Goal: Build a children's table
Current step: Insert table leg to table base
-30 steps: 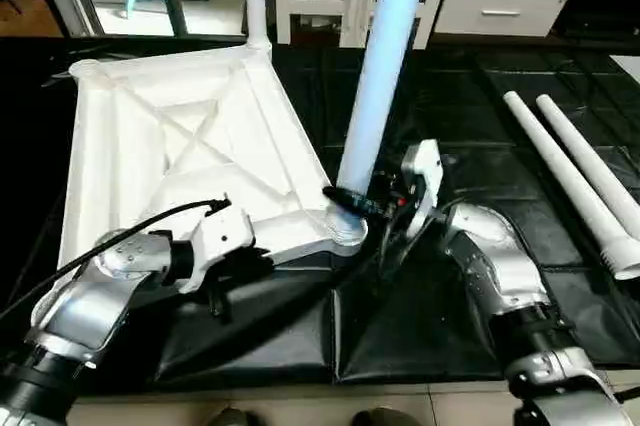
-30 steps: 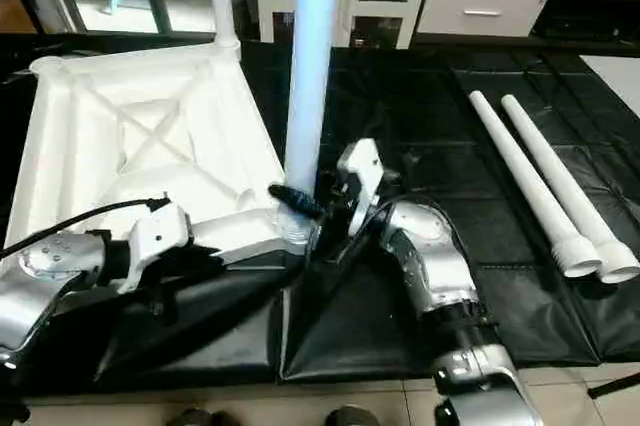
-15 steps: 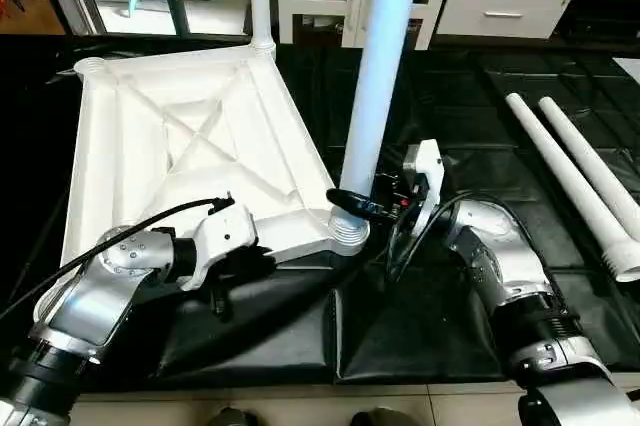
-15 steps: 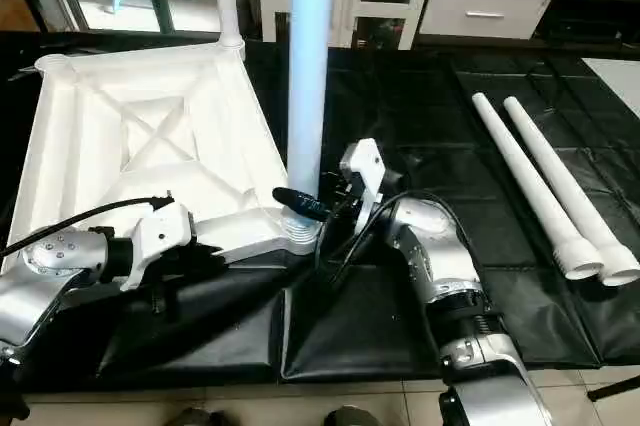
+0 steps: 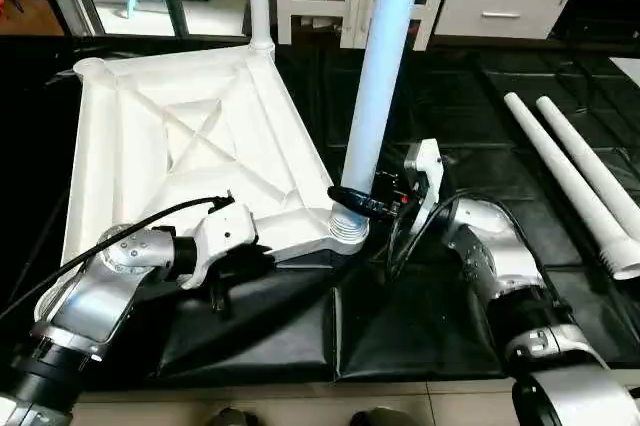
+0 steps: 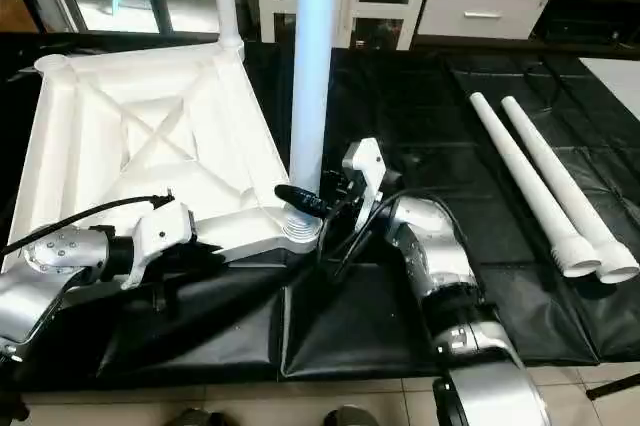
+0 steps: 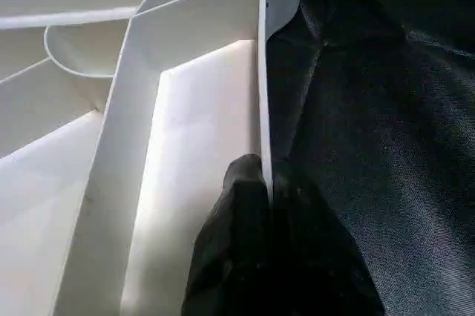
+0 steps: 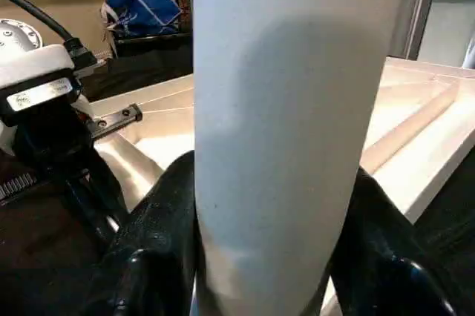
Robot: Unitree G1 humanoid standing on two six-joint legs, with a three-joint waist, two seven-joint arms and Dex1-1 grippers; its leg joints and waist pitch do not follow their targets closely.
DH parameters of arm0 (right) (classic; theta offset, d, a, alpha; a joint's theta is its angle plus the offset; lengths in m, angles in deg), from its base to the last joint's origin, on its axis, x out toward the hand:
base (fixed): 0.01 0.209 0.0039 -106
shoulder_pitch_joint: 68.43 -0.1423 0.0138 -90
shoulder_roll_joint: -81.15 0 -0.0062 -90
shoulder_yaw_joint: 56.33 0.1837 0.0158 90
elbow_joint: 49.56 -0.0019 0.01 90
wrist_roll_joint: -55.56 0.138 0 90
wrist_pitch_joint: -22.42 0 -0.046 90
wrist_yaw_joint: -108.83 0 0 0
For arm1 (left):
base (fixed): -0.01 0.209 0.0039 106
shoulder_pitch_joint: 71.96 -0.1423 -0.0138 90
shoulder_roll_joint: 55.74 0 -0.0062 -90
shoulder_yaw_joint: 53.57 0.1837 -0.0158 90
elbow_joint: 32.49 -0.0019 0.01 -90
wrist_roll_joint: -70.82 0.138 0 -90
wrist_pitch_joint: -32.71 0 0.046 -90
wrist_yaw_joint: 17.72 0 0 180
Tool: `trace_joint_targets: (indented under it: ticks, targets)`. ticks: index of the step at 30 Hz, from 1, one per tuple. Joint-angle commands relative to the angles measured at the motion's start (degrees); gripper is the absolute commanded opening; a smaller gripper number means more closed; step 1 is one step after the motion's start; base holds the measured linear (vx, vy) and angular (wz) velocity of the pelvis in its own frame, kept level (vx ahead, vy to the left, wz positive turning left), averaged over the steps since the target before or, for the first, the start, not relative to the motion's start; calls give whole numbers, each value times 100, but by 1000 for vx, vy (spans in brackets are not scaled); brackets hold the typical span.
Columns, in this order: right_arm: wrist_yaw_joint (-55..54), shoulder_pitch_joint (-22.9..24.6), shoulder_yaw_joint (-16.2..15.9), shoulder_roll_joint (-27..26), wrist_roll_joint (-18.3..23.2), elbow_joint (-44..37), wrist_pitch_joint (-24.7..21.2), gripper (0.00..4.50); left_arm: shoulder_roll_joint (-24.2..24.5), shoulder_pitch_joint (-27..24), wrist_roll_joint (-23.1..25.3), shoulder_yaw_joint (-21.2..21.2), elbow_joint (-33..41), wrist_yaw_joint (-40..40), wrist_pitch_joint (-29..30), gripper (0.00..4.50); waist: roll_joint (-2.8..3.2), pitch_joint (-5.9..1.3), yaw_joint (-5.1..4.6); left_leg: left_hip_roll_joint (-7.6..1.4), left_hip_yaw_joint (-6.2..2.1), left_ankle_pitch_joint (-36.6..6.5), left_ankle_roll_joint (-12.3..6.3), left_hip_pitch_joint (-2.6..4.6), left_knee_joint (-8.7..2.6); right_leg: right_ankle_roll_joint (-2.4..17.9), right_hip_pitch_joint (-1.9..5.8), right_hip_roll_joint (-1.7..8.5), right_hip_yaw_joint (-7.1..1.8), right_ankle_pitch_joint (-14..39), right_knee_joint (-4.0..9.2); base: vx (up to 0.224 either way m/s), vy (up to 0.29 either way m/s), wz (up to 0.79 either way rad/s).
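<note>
Nearest, the left gripper (image 7: 267, 205) is pinching the top's (image 5: 180, 146) near rim while the right gripper (image 8: 271, 257) is clamping a leg (image 5: 385, 66) standing upright in the near-right socket (image 5: 347, 228), two spare legs (image 5: 570, 171) lying beyond, pointing away.

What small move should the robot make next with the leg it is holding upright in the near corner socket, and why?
Probably press or twist the upright leg further down. The right tool is clamped low on it, just above the corner socket, where ridges at the leg's foot still show. The left tool pinches the tabletop's rim, steadying it. Two more legs lie on the mat.
</note>
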State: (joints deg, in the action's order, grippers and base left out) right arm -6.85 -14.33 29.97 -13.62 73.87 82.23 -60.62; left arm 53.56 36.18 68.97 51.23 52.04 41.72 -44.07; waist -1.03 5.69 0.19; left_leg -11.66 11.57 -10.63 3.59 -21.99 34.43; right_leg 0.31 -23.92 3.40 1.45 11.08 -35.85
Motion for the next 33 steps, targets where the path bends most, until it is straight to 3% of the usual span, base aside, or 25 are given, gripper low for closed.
trace_joint_targets:
  ticks: [1,2,3,4,10,23,33]
  targets:
    - [18,143,-84,52,-286,378,52,185,-113,-35,26,260,-109,119,-90,0,23,-195,-76,-197,-157,-2506,119,205,-534,806,-23,385,-259,3213,691,0,0,0]
    - [19,186,-94,49,-309,409,107,185,-118,-34,33,257,-108,108,-85,0,28,-194,-79,-198,-164,-2547,125,207,-543,796,-22,386,-255,3244,695,0,0,0]
    - [15,245,-110,45,-327,396,149,185,-123,-36,38,252,-101,90,-80,0,-23,-192,-88,-201,-161,-2543,117,198,-547,784,-20,384,-252,3255,700,0,0,0]
    - [16,287,-120,40,-337,383,177,185,-126,-38,39,249,-96,83,-74,0,5,-192,-72,-202,-162,-2551,118,216,-550,770,-33,386,-258,3261,702,0,0,0]
    - [-76,518,-88,-15,-330,345,323,185,-131,-50,50,225,-87,48,-69,0,1,-201,-82,-208,-162,-2483,106,201,-598,780,-8,377,-252,3045,706,0,0,0]
    - [139,743,-74,9,-266,183,666,185,-149,37,105,195,-166,22,-120,0,16,-178,-81,-209,-185,-2767,135,227,-622,626,-64,389,-268,3474,773,0,0,0]
    - [133,683,-211,93,-472,339,446,185,-153,72,132,193,-202,17,-127,0,-27,-181,-88,-195,-200,-2741,65,206,-633,548,-70,393,-312,3710,796,0,0,0]
